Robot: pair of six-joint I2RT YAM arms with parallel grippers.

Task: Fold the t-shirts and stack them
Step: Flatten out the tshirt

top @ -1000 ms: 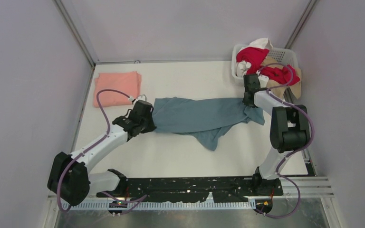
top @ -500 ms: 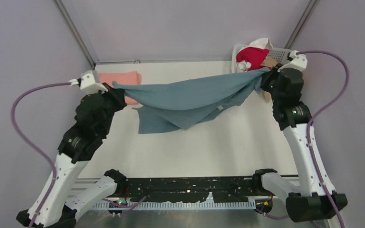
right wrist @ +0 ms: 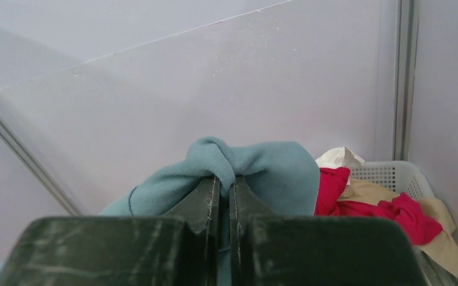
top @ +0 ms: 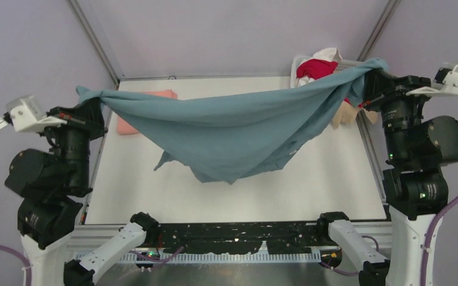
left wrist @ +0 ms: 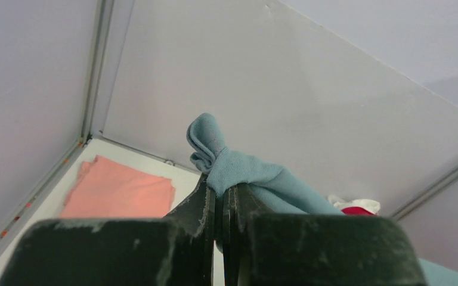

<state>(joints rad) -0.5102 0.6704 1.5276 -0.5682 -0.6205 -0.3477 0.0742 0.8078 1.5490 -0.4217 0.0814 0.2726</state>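
Blue-grey t-shirt (top: 232,128) hangs stretched in the air across mid-frame, sagging above the surface (top: 310,190). At left, the left jaws clench one bunched end, with a folded pink t-shirt (left wrist: 119,193) lying on the surface at upper left. At right, the right jaws clench the other end, near a basket (right wrist: 387,173) holding a red shirt (right wrist: 405,217) among others.

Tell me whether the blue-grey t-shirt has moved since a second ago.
Yes. The blue-grey t-shirt has risen off the table and hangs stretched between the left gripper and right gripper, hiding part of the folded pink t-shirt.
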